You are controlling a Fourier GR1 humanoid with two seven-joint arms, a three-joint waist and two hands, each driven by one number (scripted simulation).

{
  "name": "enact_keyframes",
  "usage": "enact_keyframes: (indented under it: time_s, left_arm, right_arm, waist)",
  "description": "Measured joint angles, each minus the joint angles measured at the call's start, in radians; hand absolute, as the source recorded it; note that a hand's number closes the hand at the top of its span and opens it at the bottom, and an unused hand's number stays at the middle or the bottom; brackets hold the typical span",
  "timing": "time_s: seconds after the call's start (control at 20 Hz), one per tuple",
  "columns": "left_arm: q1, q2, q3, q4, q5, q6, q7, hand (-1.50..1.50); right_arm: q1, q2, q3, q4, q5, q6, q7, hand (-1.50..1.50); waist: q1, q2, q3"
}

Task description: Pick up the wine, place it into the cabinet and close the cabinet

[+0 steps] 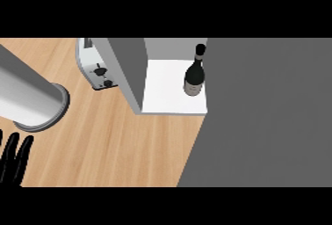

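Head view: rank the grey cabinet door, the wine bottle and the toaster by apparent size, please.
1. Cabinet door, by far the largest, though it is nearest the camera.
2. Wine bottle and toaster: look alike; toaster partly hidden, so unranked.

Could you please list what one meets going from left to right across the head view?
Left hand → grey cylinder → toaster → cabinet side wall → wine bottle on the white shelf → grey cabinet door.

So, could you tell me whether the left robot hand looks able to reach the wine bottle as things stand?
Probably not directly: the left robot hand rests open at the lower left, and the cabinet's side wall stands between it and the wine bottle.
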Motion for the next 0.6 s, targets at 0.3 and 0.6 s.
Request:
enact_keyframes:
  time_s: [0.3, 0.6]
  left_arm:
    - [0.124, 0.049, 0.162, 0.000, 0.080, -0.147, -0.022, -1.50]
    - [0.220, 0.073, 0.299, 0.011, 0.135, -0.290, -0.030, -1.50]
  right_arm:
    - [-0.137, 0.046, 0.186, 0.030, 0.197, -0.150, 0.029, 1.50]
    - [-0.371, 0.057, 0.293, 0.129, 0.312, -0.340, 0.082, 1.50]
  waist:
    - [0.004, -0.001, 0.000]
    - [0.012, 0.000, 0.000]
